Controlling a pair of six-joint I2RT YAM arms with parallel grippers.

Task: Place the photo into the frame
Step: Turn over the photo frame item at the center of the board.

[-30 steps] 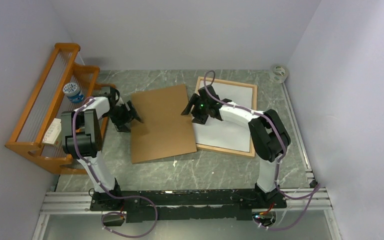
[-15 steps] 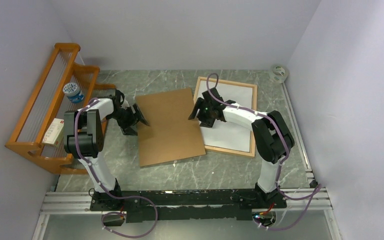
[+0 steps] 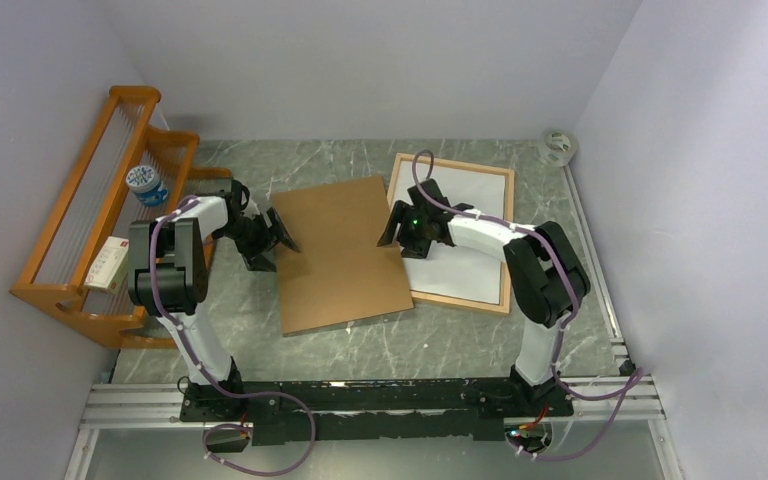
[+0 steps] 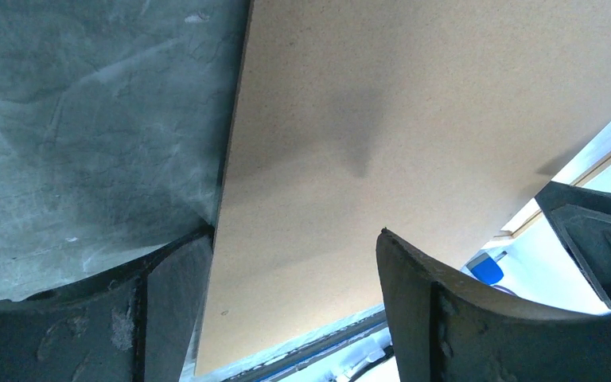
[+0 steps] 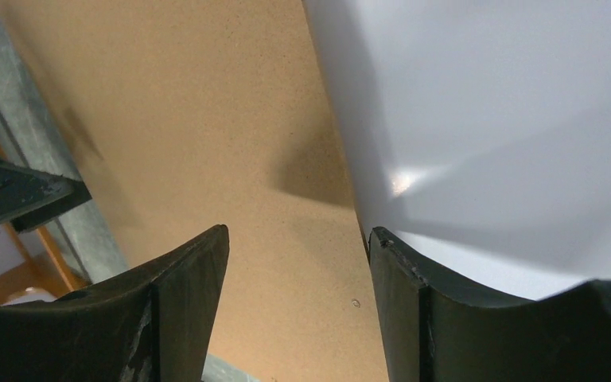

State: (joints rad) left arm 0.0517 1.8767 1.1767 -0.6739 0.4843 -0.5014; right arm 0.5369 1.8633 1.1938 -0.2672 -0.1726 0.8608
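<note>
The light-wood frame (image 3: 508,235) lies flat at the right with a plain white sheet (image 3: 465,215) inside it; no printed photo face shows. A brown board (image 3: 345,250) lies in the middle and overlaps the frame's lower left corner. My left gripper (image 3: 265,236) is open at the board's left edge. In the left wrist view, my left gripper (image 4: 294,239) has one finger on the table against that edge and the other over the board (image 4: 414,119). My right gripper (image 3: 401,228) is open astride the board's right edge. In the right wrist view, my right gripper (image 5: 298,231) spans the board (image 5: 207,119) and the white sheet (image 5: 509,119).
An orange wooden rack (image 3: 80,230) stands along the left wall with a blue-and-white can (image 3: 146,184) and a small box (image 3: 107,263) on it. A tape roll (image 3: 559,147) sits in the far right corner. A metal rail (image 3: 360,398) runs along the near edge.
Both grippers and the brown board between them have shifted right, so the board now covers more of the frame's left side. In the last half second almost nothing but my right gripper moved.
</note>
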